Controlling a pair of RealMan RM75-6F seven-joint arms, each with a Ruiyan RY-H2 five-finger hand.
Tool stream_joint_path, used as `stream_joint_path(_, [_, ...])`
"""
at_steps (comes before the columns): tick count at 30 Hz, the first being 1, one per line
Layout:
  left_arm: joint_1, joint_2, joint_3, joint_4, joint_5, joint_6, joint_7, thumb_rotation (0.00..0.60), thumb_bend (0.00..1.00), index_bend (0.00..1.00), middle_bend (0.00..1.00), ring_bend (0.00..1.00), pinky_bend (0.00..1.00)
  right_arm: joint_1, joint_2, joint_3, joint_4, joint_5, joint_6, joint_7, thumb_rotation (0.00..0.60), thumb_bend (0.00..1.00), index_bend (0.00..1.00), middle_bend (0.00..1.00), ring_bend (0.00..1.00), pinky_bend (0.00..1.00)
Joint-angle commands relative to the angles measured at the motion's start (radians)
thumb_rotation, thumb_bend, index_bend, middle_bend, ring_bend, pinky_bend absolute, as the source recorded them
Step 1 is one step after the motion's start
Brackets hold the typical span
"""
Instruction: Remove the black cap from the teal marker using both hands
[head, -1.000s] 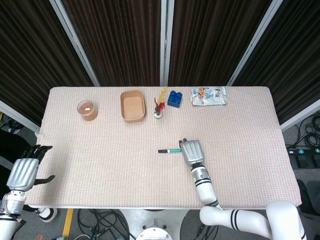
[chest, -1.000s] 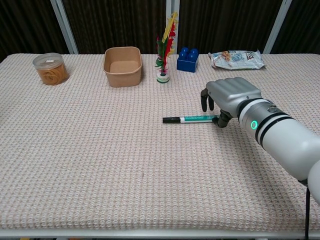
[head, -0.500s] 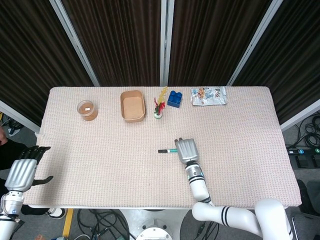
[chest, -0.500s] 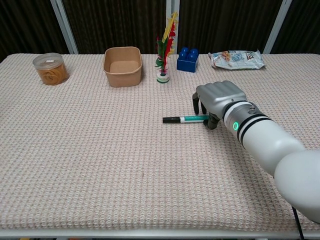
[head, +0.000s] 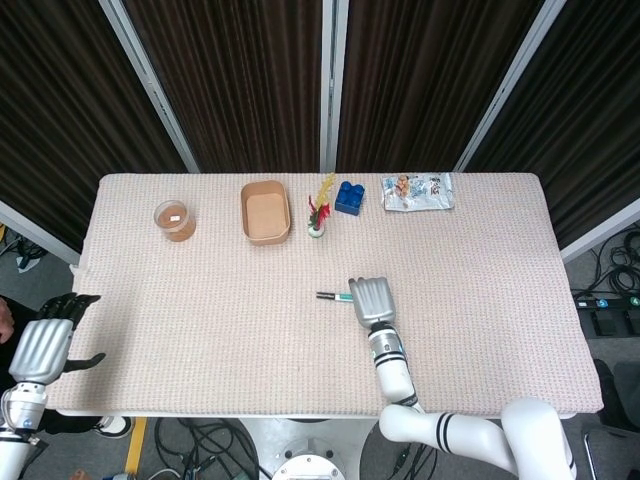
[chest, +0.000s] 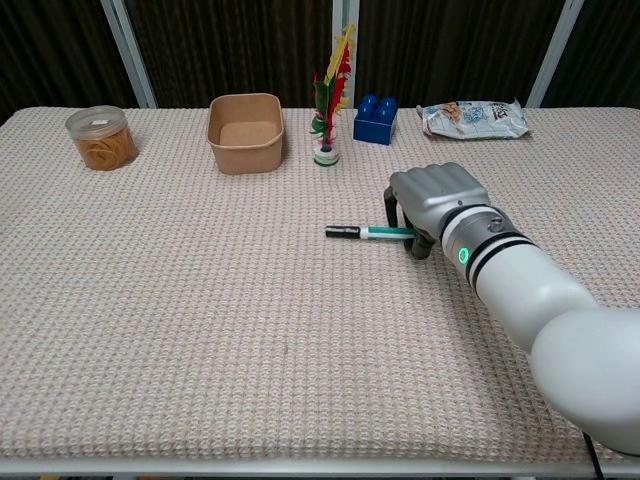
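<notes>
A beige woven table (head: 200, 300) fills the view in front of dark curtains. Along its far edge stand a clear jar (head: 175, 220), a tan paper bowl (head: 265, 211), a feathered shuttlecock (head: 319, 212), a blue toy brick (head: 349, 197) and a snack packet (head: 417, 191). Near the centre the right hand (head: 369, 301) covers the teal marker (head: 343, 296), whose black cap (head: 326, 295) pokes out leftward. The left hand (head: 45, 344) hangs off the table's left edge, fingers apart.
</notes>
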Motion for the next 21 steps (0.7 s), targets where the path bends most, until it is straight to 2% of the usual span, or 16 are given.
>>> stream_joint_path(1, [-0.002, -0.001, 0.001, 0.000, -0.001, -0.004, 0.000, 0.600, 0.03, 0.18, 0.18, 0.11, 0.14, -0.001, -0.001, 0.001, -0.001, 0.005, 0.004, -0.009, 0.600, 0.33, 0.52, 0.54, 0.82, 0.90])
stream_joint_path(11, [-0.013, 0.007, -0.004, -0.008, -0.006, -0.022, -0.007, 0.600, 0.03, 0.18, 0.18, 0.11, 0.15, -0.017, 0.018, 0.002, -0.038, -0.038, 0.052, 0.008, 0.600, 0.34, 0.62, 0.61, 0.82, 0.90])
stream_joint_path(14, [-0.034, 0.024, -0.014, -0.039, -0.005, -0.041, 0.009, 0.600, 0.03, 0.18, 0.18, 0.11, 0.21, -0.019, 0.031, 0.013, -0.077, -0.061, 0.090, 0.002, 0.600, 0.34, 0.63, 0.62, 0.82, 0.90])
stream_joint_path(18, [-0.067, 0.026, -0.047, -0.088, -0.010, -0.044, 0.063, 0.600, 0.03, 0.18, 0.18, 0.14, 0.26, -0.018, 0.034, 0.028, -0.127, -0.085, 0.150, -0.022, 0.600, 0.35, 0.63, 0.62, 0.82, 0.90])
stream_joint_path(21, [-0.091, 0.005, -0.085, -0.128, -0.047, -0.037, 0.149, 0.600, 0.03, 0.18, 0.18, 0.15, 0.27, -0.015, 0.038, 0.033, -0.166, -0.100, 0.179, -0.046, 0.600, 0.36, 0.63, 0.62, 0.82, 0.90])
